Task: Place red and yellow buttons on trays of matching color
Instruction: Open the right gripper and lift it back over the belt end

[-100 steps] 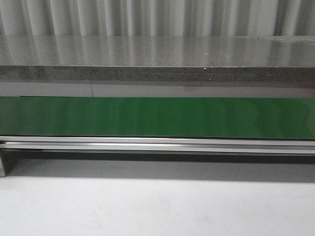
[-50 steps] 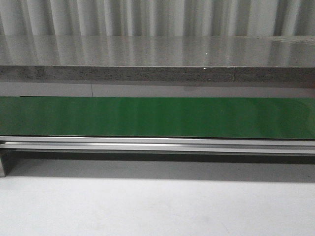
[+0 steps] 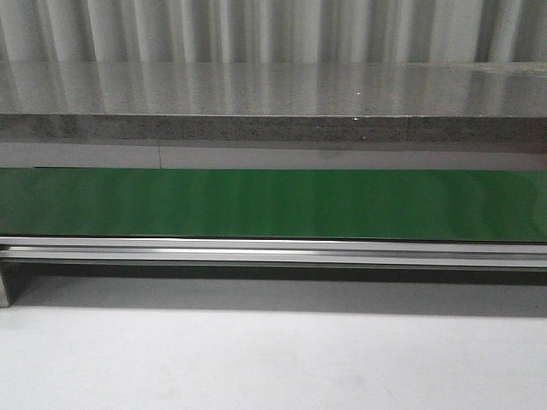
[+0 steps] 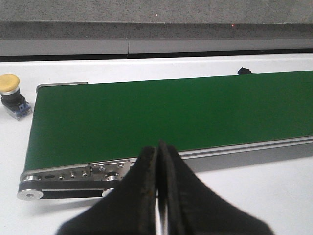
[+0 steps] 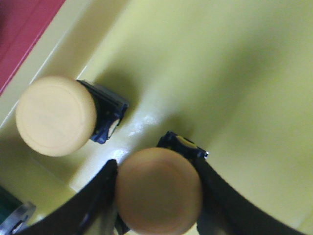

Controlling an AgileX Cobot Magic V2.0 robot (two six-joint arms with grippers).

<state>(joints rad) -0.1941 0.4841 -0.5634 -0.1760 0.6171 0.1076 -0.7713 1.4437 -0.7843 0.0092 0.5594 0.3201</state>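
In the right wrist view my right gripper [image 5: 159, 191] is shut on a yellow button [image 5: 159, 188], its black fingers [image 5: 98, 196] pressed against both sides of the cap, low over the floor of the yellow tray [image 5: 220, 73]. Another yellow button [image 5: 55, 115] stands in that tray just beside it. A strip of the red tray [image 5: 22, 29] shows past the yellow tray's rim. The left wrist view shows my left gripper [image 4: 158, 152] shut with nothing in it, near the end of the green belt [image 4: 171, 112]. A third yellow button [image 4: 12, 93] rests on the white table beside that belt end. No red button is in view.
The green conveyor belt [image 3: 273, 203] with its aluminium rail [image 3: 273, 252] crosses the front view, a grey stone ledge [image 3: 273, 102] behind it and white tabletop [image 3: 273, 359] in front. Neither arm shows in the front view.
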